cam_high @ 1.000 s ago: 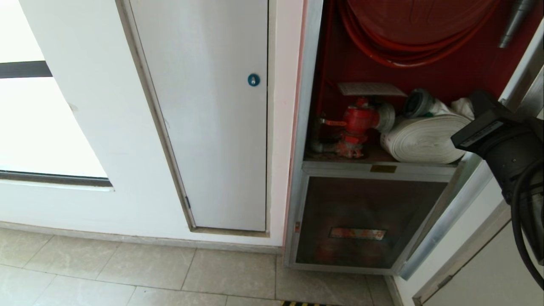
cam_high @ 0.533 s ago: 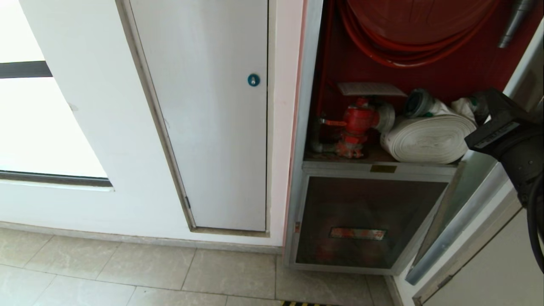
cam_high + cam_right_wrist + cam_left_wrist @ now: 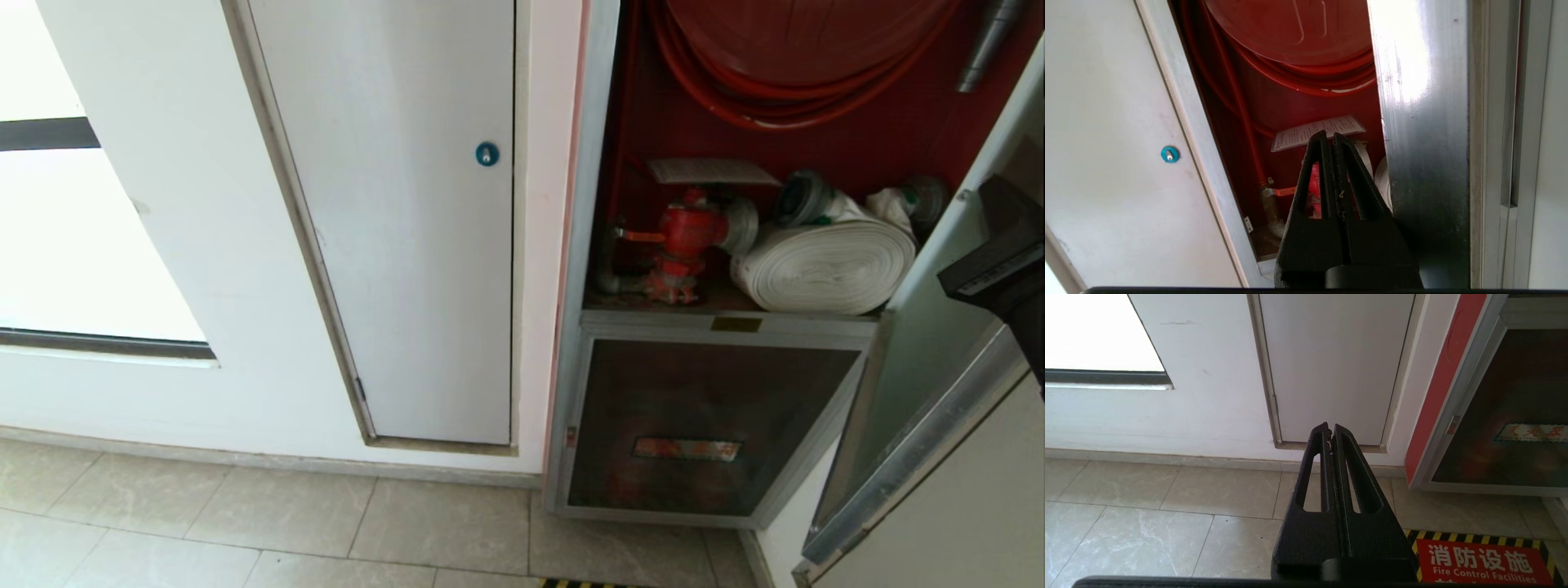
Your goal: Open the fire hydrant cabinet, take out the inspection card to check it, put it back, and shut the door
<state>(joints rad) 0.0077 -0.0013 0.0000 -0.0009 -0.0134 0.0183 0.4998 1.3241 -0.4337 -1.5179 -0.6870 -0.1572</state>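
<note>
Since a second ago the right arm has slid off toward the right edge of the head view and the door (image 3: 922, 351) has swung further away from the cabinet mouth; camera itself unmoved. Door now stands partly open, its silver frame edge (image 3: 1421, 122) just right of the right gripper (image 3: 1329, 136), fingers pressed together, holding nothing. Left gripper (image 3: 1329, 428) parked low, fingers pressed together too, aimed at the floor tiles (image 3: 1167, 506) left of the cabinet.

Largest to smallest, all placed from the fire hydrant cabinet (image 3: 584, 245): white panel (image 3: 392, 245) with the blue lock (image 3: 487, 153) sits to its left; lower glass panel (image 3: 710, 425) below the shelf; red hose reel (image 3: 784, 49) fills the top inside; white rolled hose (image 3: 820, 265) lies on the shelf at right; red valve (image 3: 686, 237) stands at shelf left. The inspection card (image 3: 712, 171) lies flat just above the valve, inside, against the red back wall.

Card look: thin white sheet, dense small print, seen near edge-on in the head view; in the right wrist view the inspection card (image 3: 1316, 131) tilts slightly, gripper tips overlapping its lower edge but apart from it, I judge.

Risks: door could swing back shut with the card not yet checked; it could pinch the arm or block the reach. A closed gripper cannot pick a thin sheet; poking it may knock it behind the valve.
</note>
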